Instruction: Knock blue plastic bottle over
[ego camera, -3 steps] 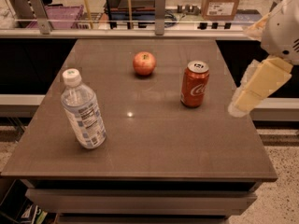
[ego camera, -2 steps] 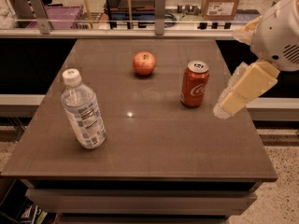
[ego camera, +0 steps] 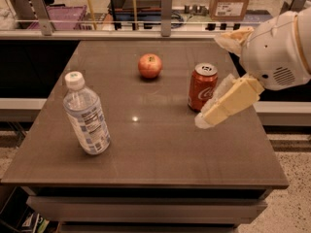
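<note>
The blue plastic bottle (ego camera: 86, 114) stands upright near the table's front left, clear with a white cap and a pale printed label. My gripper (ego camera: 210, 115) comes in from the right, its cream fingers pointing down-left just in front of the red soda can (ego camera: 202, 86). It is well to the right of the bottle, with bare tabletop between them.
A red apple (ego camera: 150, 65) sits at the middle back of the brown table (ego camera: 146, 154). The soda can stands right of center, beside my gripper. Behind the table are a rail, a purple bin (ego camera: 60, 16) and a cardboard box (ego camera: 232, 3).
My gripper and arm have moved left and forward over the table, from beyond the right edge to just in front of the soda can. The bottle, can and apple have not moved.
</note>
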### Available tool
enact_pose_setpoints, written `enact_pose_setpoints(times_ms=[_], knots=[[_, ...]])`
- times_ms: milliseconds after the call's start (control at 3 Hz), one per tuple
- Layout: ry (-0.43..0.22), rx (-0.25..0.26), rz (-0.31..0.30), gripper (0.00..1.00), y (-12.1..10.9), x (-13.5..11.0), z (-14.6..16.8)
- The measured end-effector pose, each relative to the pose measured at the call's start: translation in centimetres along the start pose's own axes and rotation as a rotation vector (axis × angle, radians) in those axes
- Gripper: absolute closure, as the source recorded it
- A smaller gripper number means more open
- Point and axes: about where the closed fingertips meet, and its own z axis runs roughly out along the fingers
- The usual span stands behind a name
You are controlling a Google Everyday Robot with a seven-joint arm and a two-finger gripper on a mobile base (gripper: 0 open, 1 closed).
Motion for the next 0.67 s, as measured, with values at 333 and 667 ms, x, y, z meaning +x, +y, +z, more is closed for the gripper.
enact_pose_setpoints(times_ms=[333, 667], knots=[[-0.154, -0.008, -0.012, 0.0, 1.1, -0.7, 2.0], [-0.287, -0.016, 0.018, 0.0, 2.4, -1.3, 3.5]])
